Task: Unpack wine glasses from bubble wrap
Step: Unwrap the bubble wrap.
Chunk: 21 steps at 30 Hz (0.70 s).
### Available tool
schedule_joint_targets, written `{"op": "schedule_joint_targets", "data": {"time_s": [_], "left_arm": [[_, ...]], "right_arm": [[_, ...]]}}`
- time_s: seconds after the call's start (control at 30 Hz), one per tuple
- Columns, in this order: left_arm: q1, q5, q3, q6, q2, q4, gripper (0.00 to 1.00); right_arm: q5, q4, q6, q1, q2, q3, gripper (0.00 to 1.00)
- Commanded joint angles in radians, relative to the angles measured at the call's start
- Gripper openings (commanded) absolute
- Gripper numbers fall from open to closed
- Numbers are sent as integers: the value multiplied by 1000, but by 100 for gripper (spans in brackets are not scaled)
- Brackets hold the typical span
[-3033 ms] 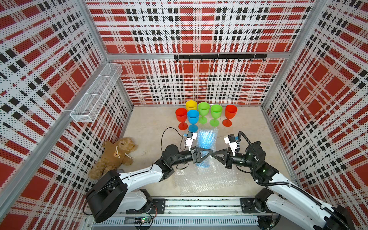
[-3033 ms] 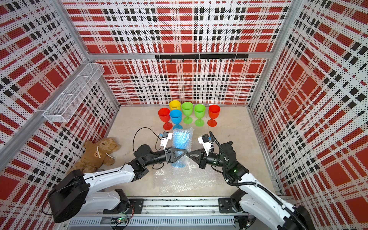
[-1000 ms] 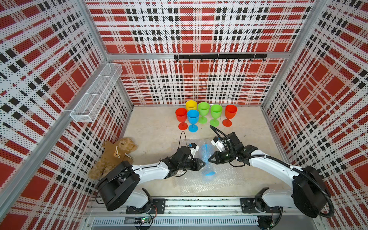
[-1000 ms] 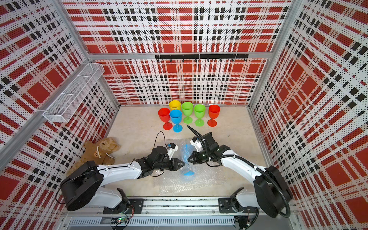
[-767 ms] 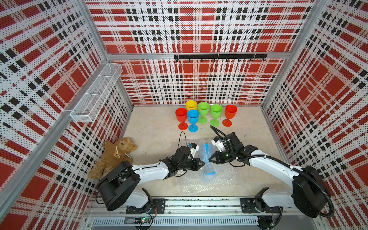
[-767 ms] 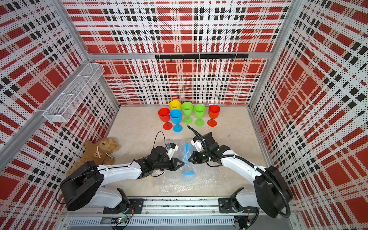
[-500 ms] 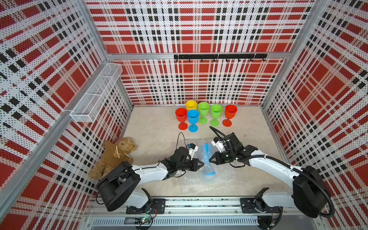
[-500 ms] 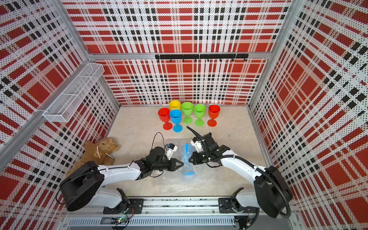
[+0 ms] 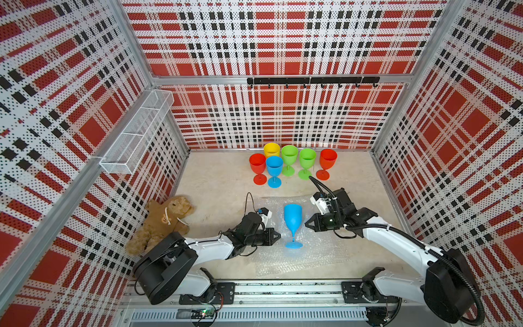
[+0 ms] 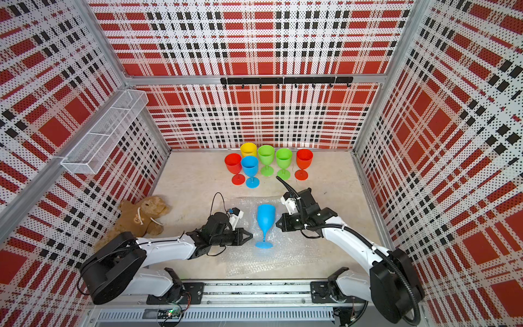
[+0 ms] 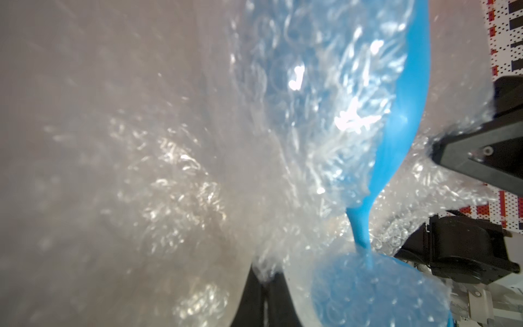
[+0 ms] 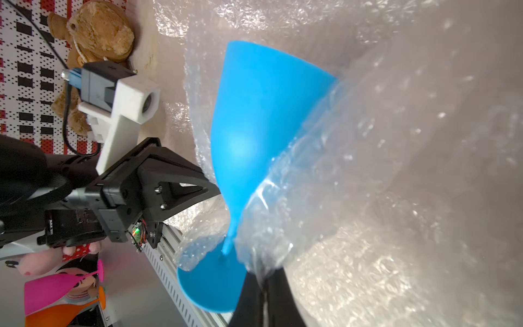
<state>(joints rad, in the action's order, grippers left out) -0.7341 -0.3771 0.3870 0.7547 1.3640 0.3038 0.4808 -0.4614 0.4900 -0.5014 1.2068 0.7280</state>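
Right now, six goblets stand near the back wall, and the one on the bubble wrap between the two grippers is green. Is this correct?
No. The goblet on the bubble wrap between the left gripper and right gripper is blue, not green; both top views show it. Six goblets stand near the back wall.

Beige mottled table (image 9: 220, 181), walled in on 3 sides. Back middle: six goblets standing upright in a tight bunch. L to R it's red (image 9: 257, 167), yellow (image 9: 271, 150), blue (image 9: 274, 170), green (image 9: 289, 158), 2nd green (image 9: 307, 161), 2nd red (image 9: 327, 161), w/ yellow furthest back. Front middle: big clear crinkly wrap (image 9: 311, 254) spread over the table. Teddy (image 9: 162, 223) lies by the left wall, well apart from the goblets and not touching the wrap afaict.
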Motion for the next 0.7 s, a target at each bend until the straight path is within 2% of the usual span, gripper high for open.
{"op": "schedule_joint_targets", "data": {"time_s": [0.0,0.17,0.2,0.23,0.33,0.5,0.67], "left_arm": [[17,43,-8,11,-55,-40,0],[25,76,8,20,-133,-110,0],[25,79,11,23,-149,-124,6],[25,84,15,30,-168,-142,18],[25,99,50,28,-229,-214,44],[34,180,168,-47,-359,-428,64],[78,215,274,-119,-442,-543,69]], "right_arm": [[-49,-35,-16,16,-33,-13,0],[-136,-71,-13,18,-53,-18,1],[-142,-72,-12,18,-53,-20,2],[-145,-78,-11,17,-51,-19,2],[-114,-87,-17,16,-56,-7,0],[-80,-110,-47,11,-67,27,0],[-79,-153,-99,3,-37,54,0]]}}
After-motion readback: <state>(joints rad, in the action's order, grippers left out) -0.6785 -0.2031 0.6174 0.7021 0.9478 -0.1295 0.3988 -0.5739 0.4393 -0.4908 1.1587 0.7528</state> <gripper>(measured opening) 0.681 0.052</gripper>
